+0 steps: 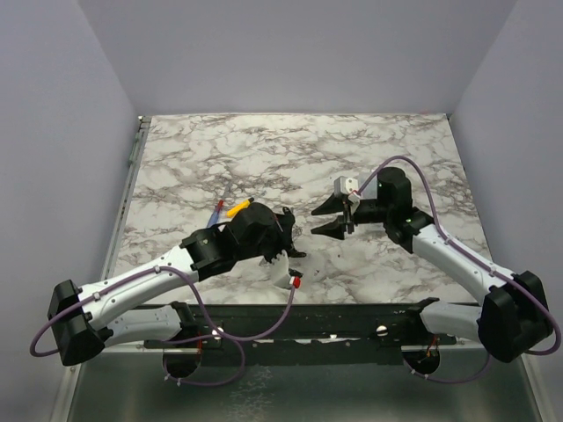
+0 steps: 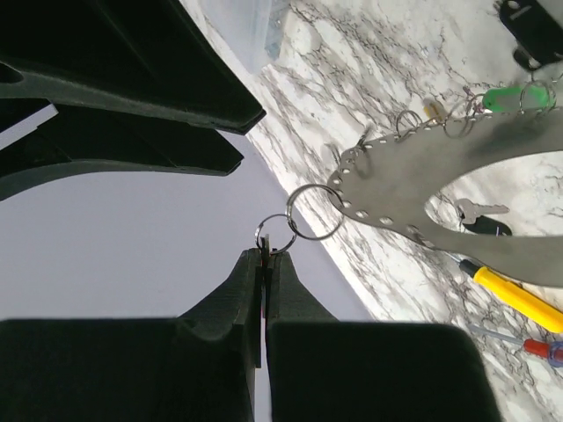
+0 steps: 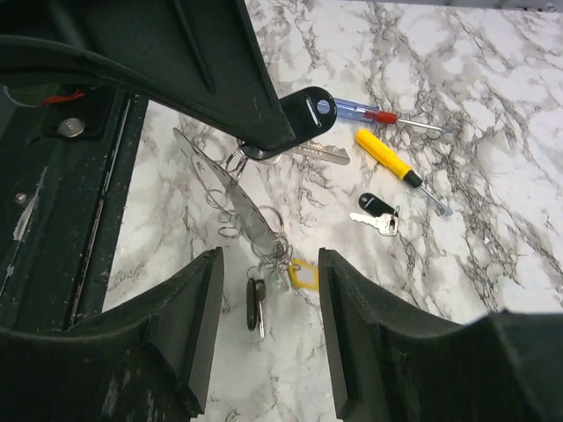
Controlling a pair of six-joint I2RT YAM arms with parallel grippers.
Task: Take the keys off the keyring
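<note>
The keyring is a curved, perforated metal plate [image 2: 413, 189] hung with several wire rings. My left gripper [image 2: 265, 253] is shut on a small ring [image 2: 274, 230] linked through a larger ring to the plate's end, and holds it tilted above the table. A green tag [image 2: 506, 97], a yellow tag [image 3: 302, 274] and a black-headed key [image 3: 253, 303] hang from the plate [image 3: 242, 198]. A loose black-headed key [image 3: 376, 211] lies on the table. My right gripper [image 3: 264, 334] is open and empty, hovering just beside the hanging keys. Both grippers, left [image 1: 292, 239] and right [image 1: 332, 220], face each other at the table's middle.
A yellow screwdriver [image 3: 387, 158] and a blue-and-red stick [image 3: 378, 114] lie beyond the keyring, with a black tag [image 3: 310, 107] and silver key [image 3: 321, 154] beside them. A clear container [image 2: 251, 26] stands near the right arm. The black base rail [image 1: 290, 321] runs along the near edge.
</note>
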